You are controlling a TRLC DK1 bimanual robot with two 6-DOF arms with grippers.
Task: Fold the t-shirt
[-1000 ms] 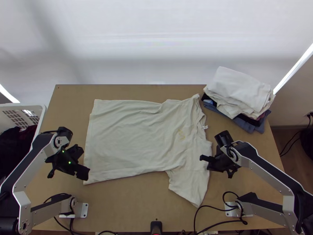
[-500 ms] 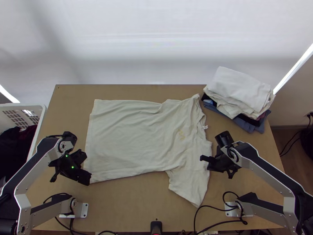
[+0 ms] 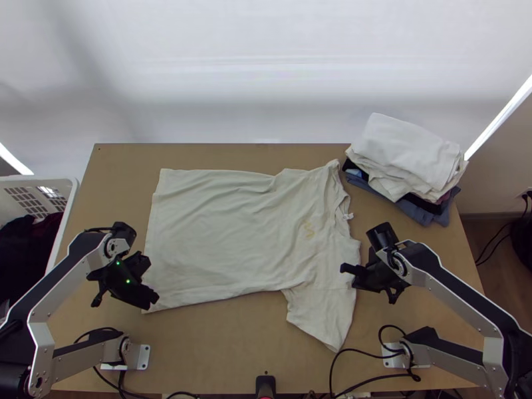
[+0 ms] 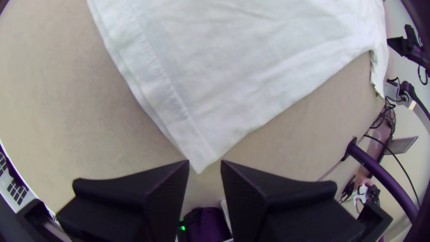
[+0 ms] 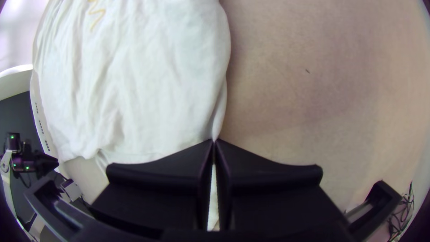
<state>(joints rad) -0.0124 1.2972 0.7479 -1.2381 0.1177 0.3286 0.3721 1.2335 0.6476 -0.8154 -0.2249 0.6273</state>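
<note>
Flanking the t-shirt (image 3: 226,233) are a basket (image 3: 58,181) and folded clothes (image 3: 407,153); the left gripper (image 3: 151,280) gapes near a hem corner, the right gripper (image 3: 344,268) pinches an edge.

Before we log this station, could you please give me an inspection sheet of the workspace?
Surface: light wooden table, with a small dark mark beside the shirt.
Job's things: t-shirt spread out unfolded, some wrinkles, yellow marking on it.
Clutter: stack of folded garments at the far right corner.
Left gripper: open, a hem corner between its fingertips.
Right gripper: shut on the shirt's edge at the collar-and-sleeve end.
Cables: black cables looped near the table's near edge.
Surroundings: white basket holding dark cloth at left.
</note>
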